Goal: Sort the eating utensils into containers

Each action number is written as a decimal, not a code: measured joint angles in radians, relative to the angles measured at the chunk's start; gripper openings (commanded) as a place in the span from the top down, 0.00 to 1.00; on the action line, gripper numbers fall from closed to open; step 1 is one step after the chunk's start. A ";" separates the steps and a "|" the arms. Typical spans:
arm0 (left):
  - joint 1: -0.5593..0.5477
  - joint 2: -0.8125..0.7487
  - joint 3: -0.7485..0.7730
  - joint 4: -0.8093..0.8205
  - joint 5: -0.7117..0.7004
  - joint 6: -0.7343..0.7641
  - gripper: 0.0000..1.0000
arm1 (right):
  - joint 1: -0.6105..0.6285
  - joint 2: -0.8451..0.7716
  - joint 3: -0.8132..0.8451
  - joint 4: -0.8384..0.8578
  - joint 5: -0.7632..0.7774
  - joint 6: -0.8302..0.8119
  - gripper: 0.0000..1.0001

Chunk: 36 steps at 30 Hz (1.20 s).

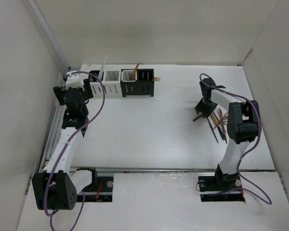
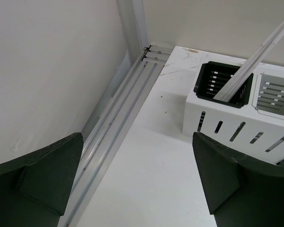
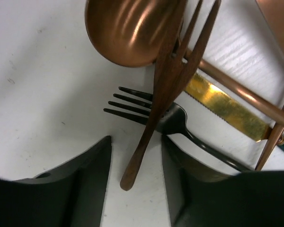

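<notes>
My right pincer stands half-wide over the cutlery heap on the desk. The copper fork has its handle between my fingers with a gap on either side, so nothing is gripped. Its long axis runs straight ahead of the pincer, butt end nearest me, tines pointing away and cut off at the frame's edge. I cannot tell whether it rests on the pieces below.

Just beyond my fingertips the black fork lies crosswise under it, tines to my left, its handle running to the right past my right fingertip. Further ahead is the spoon, its bowl partly out of frame.

My left pincer is wide and holds nothing. The caddies sit ahead to its right, with white sticks leaning in one.
</notes>
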 measured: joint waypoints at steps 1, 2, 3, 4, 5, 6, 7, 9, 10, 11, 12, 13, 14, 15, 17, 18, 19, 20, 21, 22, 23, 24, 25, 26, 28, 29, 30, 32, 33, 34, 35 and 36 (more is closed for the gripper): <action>0.000 0.000 0.000 0.000 0.000 0.002 0.00 | 0.000 0.006 0.008 -0.002 0.007 -0.002 0.59; 0.000 0.001 0.000 0.001 -0.002 0.003 0.00 | 0.000 0.010 0.013 -0.004 0.014 -0.004 0.66; 0.000 0.001 0.000 0.003 -0.004 0.003 0.00 | 0.000 0.011 0.015 -0.004 0.020 -0.006 0.74; 0.000 0.001 0.000 0.006 -0.005 0.003 0.00 | 0.000 0.013 0.016 -0.005 0.022 -0.008 0.85; 0.000 0.001 0.000 0.007 -0.007 0.004 0.00 | -0.001 0.014 0.019 -0.005 0.026 -0.007 0.90; 0.000 0.001 0.000 0.007 -0.008 0.005 0.00 | -0.003 0.015 0.021 -0.007 0.024 -0.011 0.94; 0.000 0.001 0.000 0.007 -0.010 0.007 0.00 | -0.005 0.016 0.023 -0.007 0.024 -0.014 1.00; 0.000 0.001 0.000 0.007 -0.013 0.010 0.00 | -0.006 0.016 0.023 -0.007 0.021 -0.018 1.00; 0.000 0.001 0.000 0.008 -0.014 0.011 0.00 | -0.006 0.016 0.023 -0.007 0.021 -0.020 1.00; 0.000 0.001 0.000 0.008 -0.016 0.011 0.00 | -0.005 0.015 0.023 -0.007 0.021 -0.027 1.00; 0.000 0.001 0.000 0.008 -0.016 0.011 0.00 | -0.001 0.013 0.021 -0.007 0.022 -0.036 1.00; 0.000 0.001 0.000 0.008 -0.018 0.012 0.00 | 0.002 0.008 0.019 -0.006 0.025 -0.046 1.00; 0.000 0.001 0.000 0.008 -0.018 0.012 0.00 | 0.008 -0.001 0.016 -0.007 0.029 -0.062 1.00; 0.000 0.001 0.000 0.008 -0.018 0.012 0.00 | 0.018 -0.017 0.016 -0.009 0.034 -0.079 1.00; 0.000 0.001 0.000 0.008 -0.019 0.012 0.00 | 0.050 -0.065 0.021 -0.007 0.048 -0.120 1.00; 0.000 0.002 0.000 0.008 -0.019 0.012 0.00 | 0.072 -0.097 0.028 -0.005 0.051 -0.149 1.00; 0.000 0.003 0.000 0.008 -0.019 0.012 0.00 | 0.100 -0.130 0.047 -0.005 0.051 -0.179 1.00; 0.000 0.005 0.000 0.009 -0.018 0.013 0.00 | 0.128 -0.159 0.078 0.002 0.047 -0.208 1.00; 0.000 0.006 0.000 0.010 -0.018 0.015 0.00 | 0.153 -0.185 0.113 0.021 0.041 -0.238 1.00; 0.000 0.009 0.000 0.011 -0.018 0.016 0.00 | 0.177 -0.205 0.154 0.043 0.024 -0.265 1.00; 0.000 0.012 0.000 0.014 -0.018 0.018 0.00 | 0.198 -0.221 0.196 0.065 0.002 -0.289 1.00; 0.000 0.015 0.000 0.016 -0.018 0.021 0.00 | 0.212 -0.229 0.240 0.090 -0.021 -0.308 1.00; 0.000 0.018 0.000 0.016 -0.018 0.023 0.00 | 0.221 -0.233 0.278 0.110 -0.040 -0.323 1.00; 0.000 0.020 0.000 0.016 -0.018 0.024 0.00 | 0.225 -0.230 0.323 0.127 -0.065 -0.338 1.00; 0.000 0.021 0.000 0.016 -0.018 0.027 0.00 | 0.225 -0.212 0.399 0.173 -0.122 -0.375 1.00; 0.000 0.021 0.000 0.019 -0.018 0.029 0.00 | 0.228 -0.203 0.418 0.208 -0.150 -0.397 1.00; 0.000 0.021 0.000 0.022 -0.018 0.031 0.00 | 0.233 -0.197 0.423 0.258 -0.169 -0.420 1.00; 0.000 0.024 0.000 0.027 -0.018 0.034 0.00 | 0.258 -0.180 0.423 0.364 -0.190 -0.481 1.00; 0.000 0.027 0.000 0.030 -0.018 0.037 0.00 | 0.283 -0.165 0.422 0.428 -0.190 -0.515 1.00; 0.000 0.028 0.000 0.031 -0.018 0.037 0.00 | 0.312 -0.141 0.423 0.507 -0.189 -0.550 1.00; 0.000 0.029 0.000 0.032 -0.018 0.038 0.00 | 0.344 -0.109 0.432 0.590 -0.190 -0.589 1.00; 0.000 0.032 0.000 0.037 -0.018 0.039 0.00 | 0.375 -0.067 0.449 0.667 -0.193 -0.624 1.00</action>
